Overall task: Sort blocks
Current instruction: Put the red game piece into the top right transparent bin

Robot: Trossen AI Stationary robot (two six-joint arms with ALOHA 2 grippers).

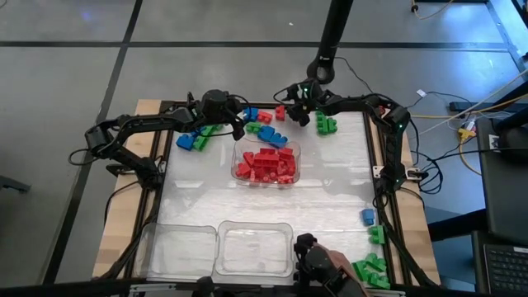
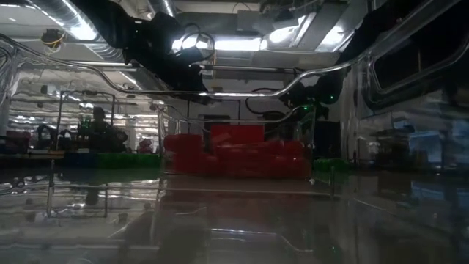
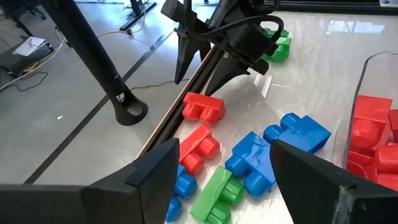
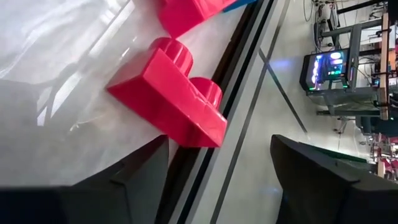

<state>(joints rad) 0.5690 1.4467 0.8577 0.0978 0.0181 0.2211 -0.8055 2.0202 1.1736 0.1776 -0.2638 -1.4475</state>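
Pickup of a single red block [image 4: 171, 93] is the step I judge to be in hand; a clear tray [image 1: 239, 157] at table centre already holds a heap of red blocks, and two more clear trays sit at the 6 o'clock edge. I have the right gripper [image 1: 299, 106] at about 12 o'clock on the table, directly above that red block, which lies flat at the far edge beside the table's dark rail. The fingers [image 4: 134, 180] stand apart, straddling the block without touching it. The block's long axis runs roughly across the line of the rail, with its two studs facing along the rail. For the next move I would lower the gripper, close squarely across the short sides, then lift clear of the rail before carrying toward the tray. The left gripper [image 1: 216, 107] waits at about 11 o'clock over a mixed cluster of blue, green and red blocks, fingers [image 3: 155, 177] part-open, holding nothing.
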